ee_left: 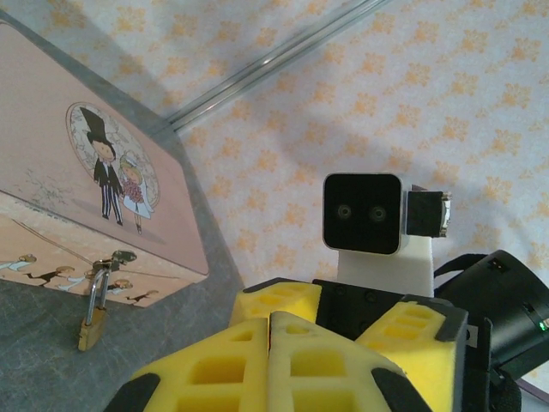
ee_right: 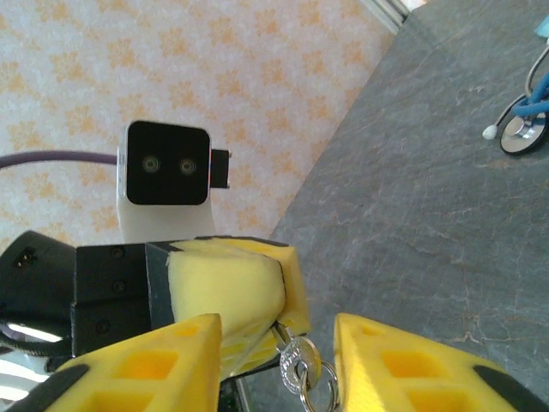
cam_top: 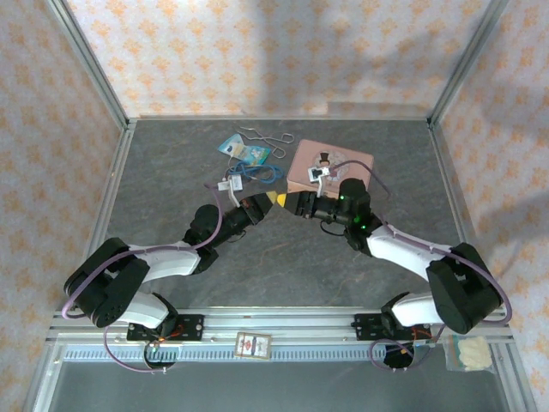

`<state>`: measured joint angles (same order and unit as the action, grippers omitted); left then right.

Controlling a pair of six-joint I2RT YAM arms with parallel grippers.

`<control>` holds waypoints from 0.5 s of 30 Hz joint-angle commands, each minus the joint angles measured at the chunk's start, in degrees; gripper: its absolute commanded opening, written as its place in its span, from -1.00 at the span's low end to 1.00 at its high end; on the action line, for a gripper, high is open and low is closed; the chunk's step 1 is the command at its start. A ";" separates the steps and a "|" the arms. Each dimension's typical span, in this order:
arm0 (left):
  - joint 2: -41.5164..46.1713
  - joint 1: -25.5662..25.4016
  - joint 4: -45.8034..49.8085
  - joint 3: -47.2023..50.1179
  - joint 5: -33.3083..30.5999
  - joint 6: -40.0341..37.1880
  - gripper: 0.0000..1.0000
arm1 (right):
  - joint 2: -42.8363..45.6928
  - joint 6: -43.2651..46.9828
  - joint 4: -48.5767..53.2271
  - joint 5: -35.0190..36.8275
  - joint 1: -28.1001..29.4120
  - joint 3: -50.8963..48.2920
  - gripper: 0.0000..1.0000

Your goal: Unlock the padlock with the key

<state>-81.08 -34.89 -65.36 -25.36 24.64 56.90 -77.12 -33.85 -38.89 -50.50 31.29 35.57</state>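
The small brass padlock (ee_left: pixel 93 326) hangs by its thin shackle from the hasp on the front of the pink tin box (ee_left: pixel 77 197), down to the tabletop. The two grippers meet tip to tip above the table, just in front of the box (cam_top: pixel 330 167). My left gripper (ee_left: pixel 270 322) is shut, and the silver key (ee_right: pixel 298 359) sticks out of its yellow fingers (ee_right: pixel 227 292), blade pinched, with a ring on the head. My right gripper (ee_right: pixel 276 330) is open, and the key's head hangs between its fingers without touching either one.
A blue stethoscope (ee_right: pixel 519 129) and a printed card pack (cam_top: pixel 244 150) lie at the back of the table, left of the box. Patterned walls with metal posts enclose the table. A small card (cam_top: pixel 253 345) sits on the front rail.
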 commanded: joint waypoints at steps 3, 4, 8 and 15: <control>1.36 -0.38 -0.10 -1.61 1.29 -1.57 -1.00 | -0.82 0.94 -2.12 -3.47 -0.17 0.95 -0.36; 1.34 -0.35 -0.12 -1.61 1.28 -1.55 -1.00 | -0.85 1.09 -1.94 -3.63 -0.17 0.92 -0.38; 1.17 -0.39 -0.37 -1.70 1.21 -1.39 -1.00 | -1.35 0.80 -2.24 -3.70 -0.17 0.56 -0.46; 1.18 -0.38 -0.82 -2.05 1.46 -1.29 -1.00 | -2.58 0.22 -3.30 -3.55 -0.17 0.61 -0.55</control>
<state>-81.08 -34.87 -64.36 -25.43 24.86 56.90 -79.05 -33.80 -39.75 -52.60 31.07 35.57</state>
